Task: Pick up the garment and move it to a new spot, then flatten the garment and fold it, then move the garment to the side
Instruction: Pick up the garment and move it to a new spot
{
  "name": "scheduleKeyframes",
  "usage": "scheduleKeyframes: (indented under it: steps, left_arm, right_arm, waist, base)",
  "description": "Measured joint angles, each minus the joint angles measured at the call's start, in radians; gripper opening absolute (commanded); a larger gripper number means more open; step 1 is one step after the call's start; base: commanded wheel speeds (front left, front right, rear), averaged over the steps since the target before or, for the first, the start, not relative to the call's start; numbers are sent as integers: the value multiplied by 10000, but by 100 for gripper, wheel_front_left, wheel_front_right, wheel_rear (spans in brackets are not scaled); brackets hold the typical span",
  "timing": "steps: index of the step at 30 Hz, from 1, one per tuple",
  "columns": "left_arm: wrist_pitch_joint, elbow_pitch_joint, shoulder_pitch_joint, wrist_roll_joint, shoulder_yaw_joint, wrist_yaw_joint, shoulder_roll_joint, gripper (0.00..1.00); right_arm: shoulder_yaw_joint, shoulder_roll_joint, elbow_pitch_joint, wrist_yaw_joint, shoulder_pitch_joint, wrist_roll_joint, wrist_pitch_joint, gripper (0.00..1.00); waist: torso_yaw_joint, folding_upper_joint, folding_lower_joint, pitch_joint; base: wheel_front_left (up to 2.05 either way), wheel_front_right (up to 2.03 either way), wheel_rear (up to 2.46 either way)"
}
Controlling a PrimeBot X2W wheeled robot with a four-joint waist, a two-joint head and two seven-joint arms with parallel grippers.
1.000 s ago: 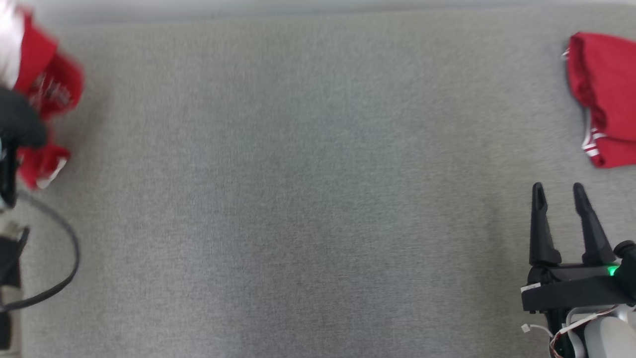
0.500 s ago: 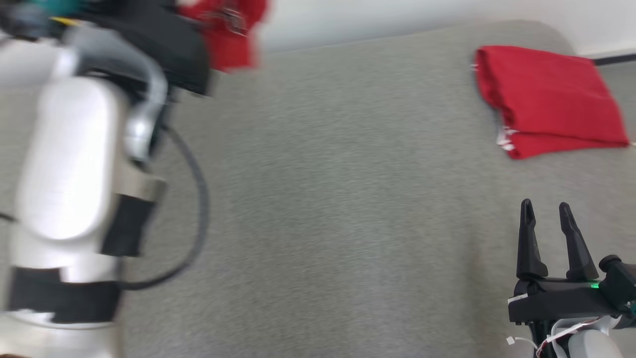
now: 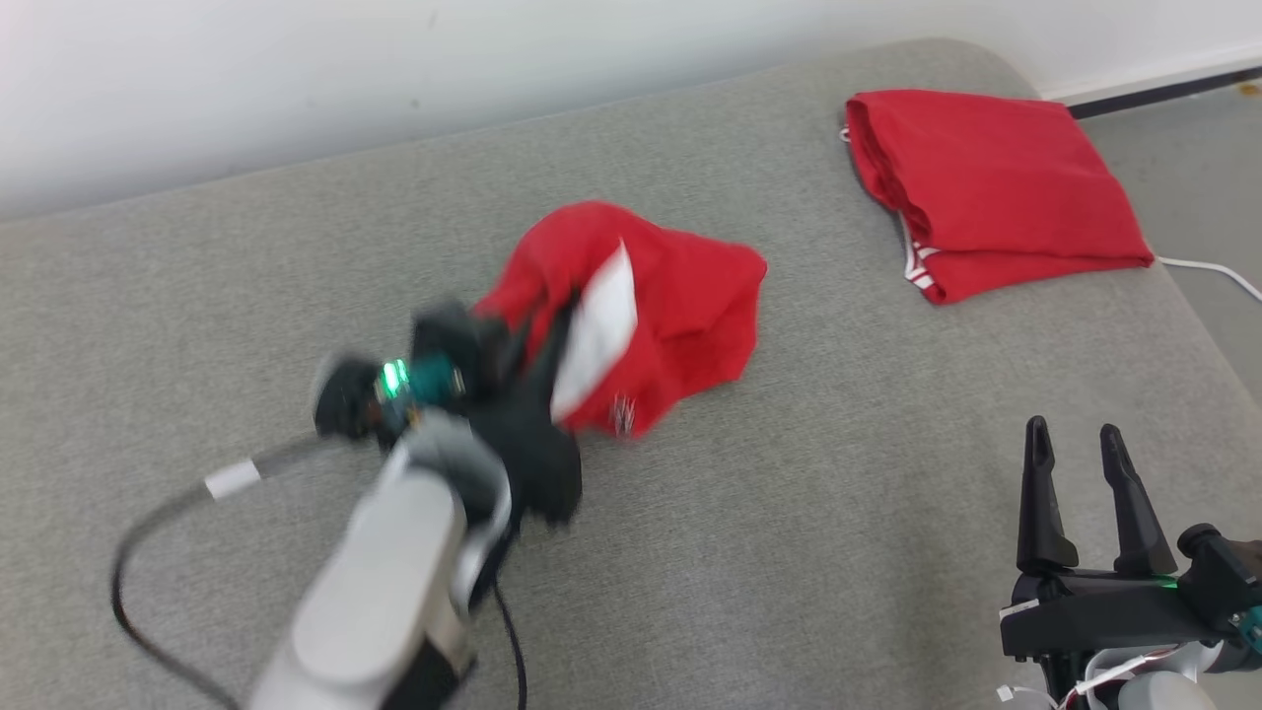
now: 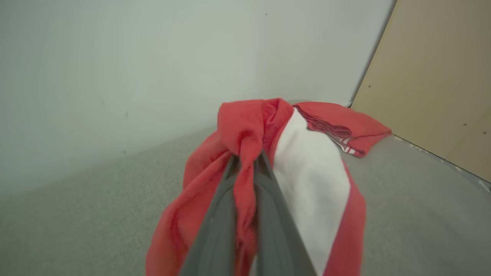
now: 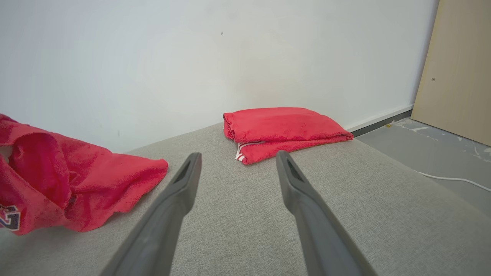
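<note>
A crumpled red garment [image 3: 670, 306] with a white panel hangs from my left gripper over the middle of the grey cushion [image 3: 789, 552]. My left gripper [image 3: 537, 340] is shut on a fold of it, and in the left wrist view the red cloth [image 4: 245, 145] is pinched between the two fingers and drapes over them. The same garment [image 5: 76, 184] shows at the left of the right wrist view, held up over the cushion. My right gripper [image 3: 1075, 439] stands open at the lower right, apart from any cloth, its fingers [image 5: 184, 184] spread with nothing between them.
A second red garment [image 3: 986, 187], folded, lies at the cushion's far right corner [image 5: 284, 130]. A white wall runs behind the cushion. Past its right edge are grey floor, a white cable [image 3: 1213, 271] and a tan panel [image 4: 441, 76].
The head camera has swung, so the whole picture shifted. My left arm has carried the red garment from the far left to the middle of the cushion. The right gripper stayed open.
</note>
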Motion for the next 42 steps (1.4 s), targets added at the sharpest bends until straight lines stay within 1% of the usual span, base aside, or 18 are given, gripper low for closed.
scheduleKeyframes:
  steps: [4,7,8,9,10,12,15,18,21,24,31,36,42]
  left_arm:
    - [-431,481,1150,31,-489,42,-36,0]
    - [-652,771,1656,15,-780,96,-90,0]
    - [-761,865,1773,21,-903,105,-94,7]
    - [-861,926,1862,29,-1020,115,-104,74]
    - [-1005,957,1949,27,-1081,115,-123,100]
    - [-1630,853,1998,-48,-1151,113,-142,100]
    - [-2176,514,1965,-182,-1045,284,-171,100]
    - [-2372,238,1950,-171,-834,483,-138,100]
    - [-2437,-31,2027,-142,-495,639,123,100]
    - [-2464,-546,2431,-134,0,817,462,100]
    - [-2472,-2564,3949,301,1542,1200,1045,100]
    - [-2472,-3595,5221,525,2560,1231,1080,100]
    - [-2472,-4159,6427,754,3457,1118,796,100]
  right_arm:
    - [33,-46,58,0,-4,-10,2,100]
    - [144,-109,73,0,-9,-19,2,100]
    - [186,-115,73,0,-10,-21,2,100]
    - [224,-130,77,0,-14,-21,2,100]
    - [265,-142,73,0,-17,-21,2,100]
    - [257,-159,69,0,-4,-23,2,100]
    - [132,-245,82,0,187,-81,0,100]
    - [111,-245,69,0,326,-119,2,100]
    - [50,-282,35,0,409,-155,2,100]
    - [46,-288,-19,0,486,-234,0,100]
    - [140,-328,-58,0,692,-257,0,100]
    - [221,-439,-65,0,824,-257,0,100]
    - [449,-554,-59,0,1038,-194,0,100]
  waist:
    - [214,0,1,-15]
    - [400,0,1,-56]
    - [462,0,1,-77]
    - [523,1,1,-100]
    - [581,0,1,-126]
    - [703,0,1,-200]
    - [937,0,1,-365]
    - [1205,0,1,-554]
    - [1482,0,1,-745]
    - [1752,0,1,-939]
    - [2274,0,0,-1348]
    - [2517,0,0,-1589]
    - [2747,0,1,-1817]
  base:
    - [0,0,0]
    - [0,0,0]
    - [0,0,0]
    - [0,0,0]
    - [0,0,0]
    - [0,0,0]
    - [0,0,0]
    - [0,0,0]
    - [0,0,0]
    - [0,0,0]
    - [0,0,0]
    - [0,0,0]
    - [0,0,0]
